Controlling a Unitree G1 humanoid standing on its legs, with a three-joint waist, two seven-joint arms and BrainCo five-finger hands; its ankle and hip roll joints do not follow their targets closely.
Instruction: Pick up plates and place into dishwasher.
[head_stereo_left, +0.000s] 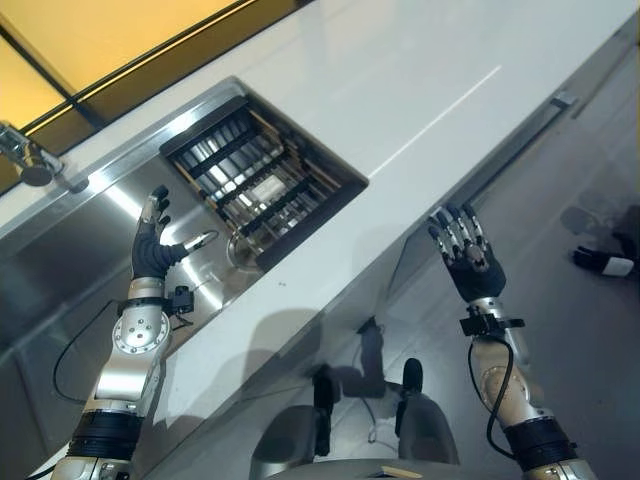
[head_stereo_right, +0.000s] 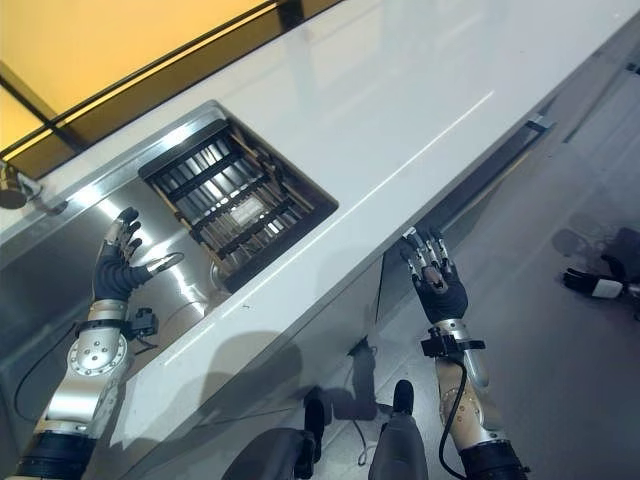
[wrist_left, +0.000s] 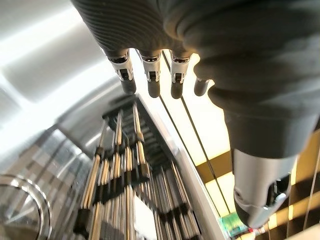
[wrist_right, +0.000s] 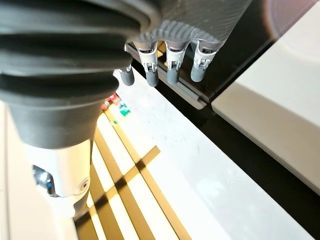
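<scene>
A dark slatted dish rack (head_stereo_left: 265, 180) sits in the right end of a steel sink (head_stereo_left: 60, 260) set into a white counter (head_stereo_left: 430, 90). My left hand (head_stereo_left: 150, 255) is raised over the sink basin just left of the rack, open, fingers (wrist_left: 150, 75) straight and holding nothing. The rack's ribs (wrist_left: 125, 175) lie past them in the left wrist view. My right hand (head_stereo_left: 470, 265) hovers in front of the counter's edge, above the floor, open and empty, with its fingers (wrist_right: 170, 70) spread.
A faucet (head_stereo_left: 30, 160) stands at the sink's far left. A round metal drain (head_stereo_left: 243, 252) lies by the rack's near corner. Below the counter edge runs a long bar handle (head_stereo_right: 480, 170) on the cabinet front. A dark object (head_stereo_left: 605, 260) lies on the floor at right.
</scene>
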